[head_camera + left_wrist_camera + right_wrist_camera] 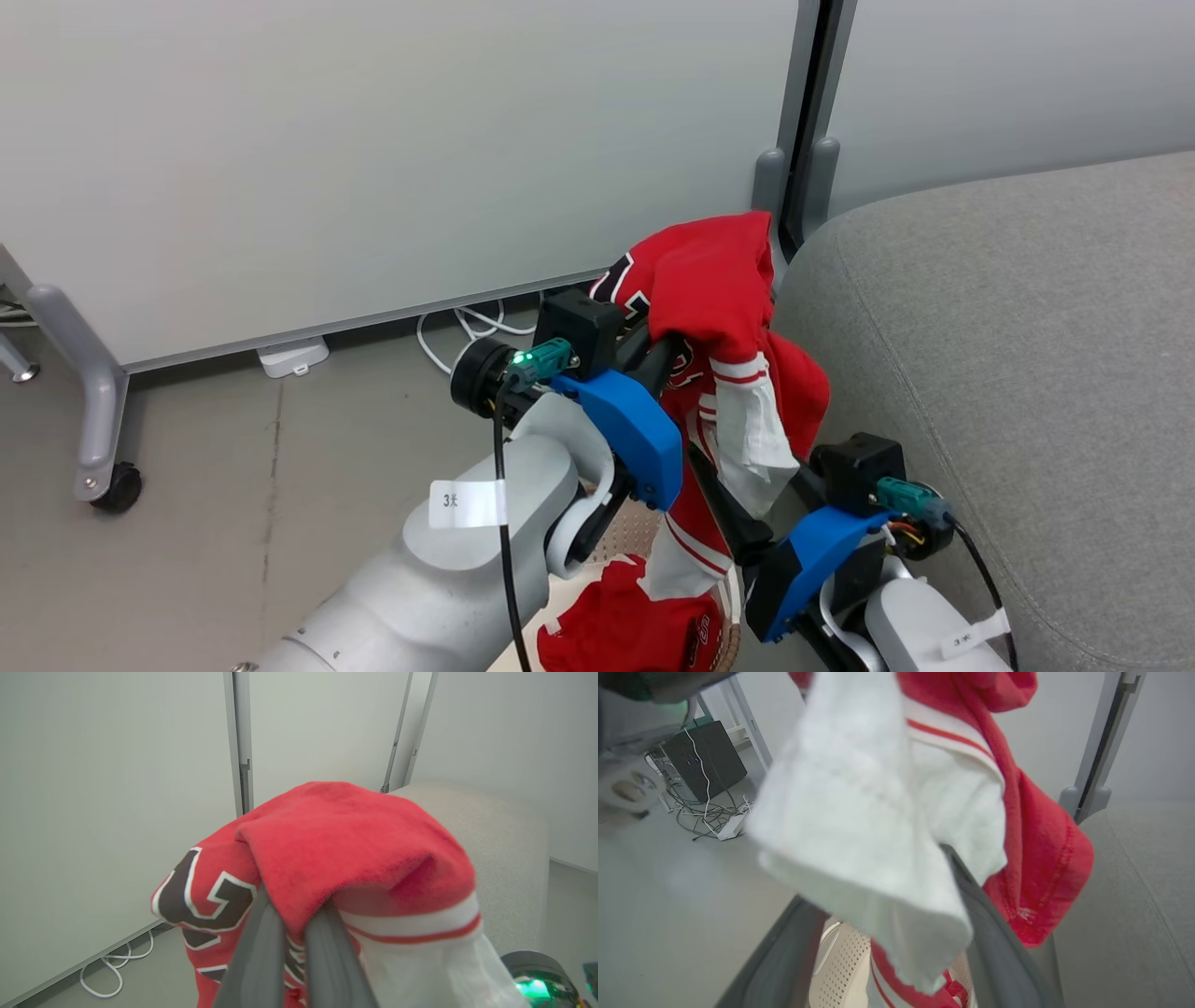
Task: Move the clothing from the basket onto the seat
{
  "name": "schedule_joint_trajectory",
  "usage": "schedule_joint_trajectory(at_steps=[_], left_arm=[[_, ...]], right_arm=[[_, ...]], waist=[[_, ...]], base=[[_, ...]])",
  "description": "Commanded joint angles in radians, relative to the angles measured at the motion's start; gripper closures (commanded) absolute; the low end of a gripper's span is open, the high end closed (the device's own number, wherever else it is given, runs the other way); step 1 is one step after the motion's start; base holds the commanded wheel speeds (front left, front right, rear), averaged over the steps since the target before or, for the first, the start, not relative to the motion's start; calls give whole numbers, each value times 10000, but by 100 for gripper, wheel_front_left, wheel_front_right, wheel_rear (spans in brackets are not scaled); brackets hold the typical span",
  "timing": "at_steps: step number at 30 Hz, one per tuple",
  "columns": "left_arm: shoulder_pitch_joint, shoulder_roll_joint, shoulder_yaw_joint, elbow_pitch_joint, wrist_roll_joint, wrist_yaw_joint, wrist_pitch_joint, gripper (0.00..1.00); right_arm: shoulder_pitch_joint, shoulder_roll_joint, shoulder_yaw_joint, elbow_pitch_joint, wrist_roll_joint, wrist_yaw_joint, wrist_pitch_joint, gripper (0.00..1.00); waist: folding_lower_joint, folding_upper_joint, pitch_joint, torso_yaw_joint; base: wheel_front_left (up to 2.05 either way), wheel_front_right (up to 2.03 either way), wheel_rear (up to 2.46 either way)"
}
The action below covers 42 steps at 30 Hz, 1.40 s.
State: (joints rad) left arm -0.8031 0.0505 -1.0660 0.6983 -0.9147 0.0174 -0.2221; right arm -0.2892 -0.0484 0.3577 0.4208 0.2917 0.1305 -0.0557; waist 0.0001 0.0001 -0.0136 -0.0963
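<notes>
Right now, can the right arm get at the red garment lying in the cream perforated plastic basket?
Probably not yet. The raised red and white garment, pinched in the shut left fingers, hangs across the open right fingers and down towards the basket, covering the way to the red garment there.

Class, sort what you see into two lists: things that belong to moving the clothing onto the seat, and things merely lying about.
Job: lifted garment, left gripper shut on it, second garment, basket, seat.
Lying about: white cable, white adapter, wheeled partition foot, black box.
</notes>
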Motion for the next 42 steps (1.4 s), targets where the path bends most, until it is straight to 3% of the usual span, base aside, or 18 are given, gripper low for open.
schedule_joint_trajectory(at_steps=[1, 4, 5, 6, 7, 20, 42], left_arm=[[-142, 1, -119, -59, -112, 56, -89, 100], [-197, -2, -288, -83, -213, 85, -116, 100], [-217, -4, -328, -87, -264, 95, -100, 100], [-233, -5, -363, -82, -282, 94, -110, 100], [-251, -4, -400, -75, -324, 87, -113, 100], [-417, -2, -748, 142, -632, 148, -217, 100], [-609, -2, -1108, 401, -1171, 113, -352, 100]], right_arm=[[-396, -35, 148, 298, 139, 5, -76, 0], [-801, -35, 352, 708, 290, 5, -186, 4], [-939, -35, 419, 823, 351, 5, -227, 60], [-1075, -35, 477, 946, 382, 5, -281, 94], [-1163, -35, 528, 1065, 441, 5, -332, 100], [-1719, -36, 925, 2052, 927, 5, -770, 100], [-2019, -36, 1126, 2565, 1219, 5, -1112, 100]], waist=[[-1, -1, -12, 31], [-1, -1, -25, 52], [-1, -1, -28, 57], [-1, -1, -33, 59], [-1, -1, -39, 62], [-1, -1, -52, -3], [-1, -1, -16, -152]], base=[[0, 0, 0], [0, 0, 0], [0, 0, 0], [0, 0, 0], [0, 0, 0], [0, 0, 0], [0, 0, 0]])
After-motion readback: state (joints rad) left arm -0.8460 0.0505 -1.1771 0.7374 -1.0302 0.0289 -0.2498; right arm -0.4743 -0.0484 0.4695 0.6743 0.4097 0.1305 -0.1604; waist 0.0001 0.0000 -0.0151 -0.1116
